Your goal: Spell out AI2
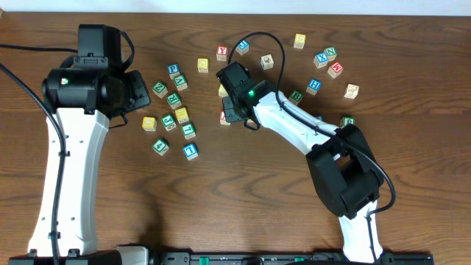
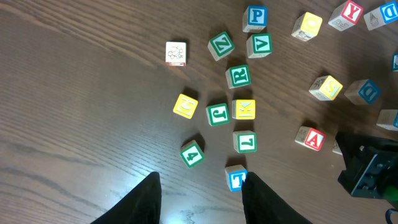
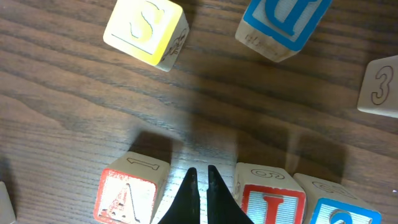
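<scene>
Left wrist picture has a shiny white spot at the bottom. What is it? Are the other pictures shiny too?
Left wrist view: light glaring off the table inside the open left end effector. Right wrist view: some pale glare; the A block and I block throw dark shadows on the wood. Overhead view: no glare, just soft shadows.

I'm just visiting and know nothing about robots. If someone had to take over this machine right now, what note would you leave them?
Left gripper: open, empty, hovering over scattered blocks, near the T block.
Right gripper: shut, empty, tips pointing into the gap between the A block and the I block.
Done: A and I sit in a row, not touching. A blue block sits against the I's far side; its character is cut off.
Left: check that it is a 2, then close the A-I gap.
</scene>
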